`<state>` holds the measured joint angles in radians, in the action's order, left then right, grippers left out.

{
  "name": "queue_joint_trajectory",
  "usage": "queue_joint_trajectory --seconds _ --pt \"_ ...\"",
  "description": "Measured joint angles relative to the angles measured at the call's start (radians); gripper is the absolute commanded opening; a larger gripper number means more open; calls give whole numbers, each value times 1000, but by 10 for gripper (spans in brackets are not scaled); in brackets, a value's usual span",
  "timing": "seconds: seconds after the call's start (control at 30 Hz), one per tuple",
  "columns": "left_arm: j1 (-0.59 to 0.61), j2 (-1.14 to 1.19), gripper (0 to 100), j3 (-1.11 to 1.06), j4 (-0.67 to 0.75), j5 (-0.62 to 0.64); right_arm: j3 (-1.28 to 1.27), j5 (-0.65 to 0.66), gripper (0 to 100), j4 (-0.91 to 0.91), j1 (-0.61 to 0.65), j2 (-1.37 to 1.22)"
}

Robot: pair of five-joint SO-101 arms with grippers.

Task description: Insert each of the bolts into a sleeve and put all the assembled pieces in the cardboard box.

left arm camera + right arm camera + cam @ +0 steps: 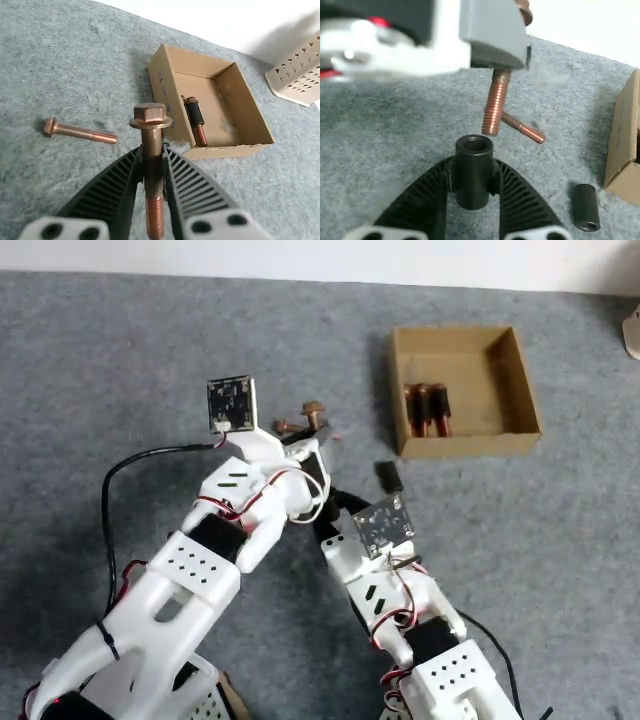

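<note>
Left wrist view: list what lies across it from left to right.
A loose bolt lying flat → the upright bolt in the left tool → the cardboard box → a white perforated object at the edge.

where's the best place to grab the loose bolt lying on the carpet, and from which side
Take the loose bolt by its smooth shank, just behind the flanged head, coming straight down from above with the tool closing across its length. It lies flat on the carpet, clear on both sides, and that hold leaves the threaded end free for insertion.
</note>
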<state>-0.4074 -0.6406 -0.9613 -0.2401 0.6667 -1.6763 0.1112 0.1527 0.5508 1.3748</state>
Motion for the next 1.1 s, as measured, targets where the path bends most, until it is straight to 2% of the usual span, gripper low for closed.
queue_joint_trajectory --seconds 0.17,0.4,0.7,0.9,1.1 --pt "0 -5 6 11 -12 3 0 0 6 0 0 0" --pt "0 -101 6 83 -196 3 0 0 6 0 0 0" --pt "-71 -130 6 63 -199 3 0 0 6 0 0 0" --pt "-75 -130 6 29 -199 -2 0 0 6 0 0 0" --pt "-81 -141 6 -31 -167 -98 0 0 6 2 2 -2"
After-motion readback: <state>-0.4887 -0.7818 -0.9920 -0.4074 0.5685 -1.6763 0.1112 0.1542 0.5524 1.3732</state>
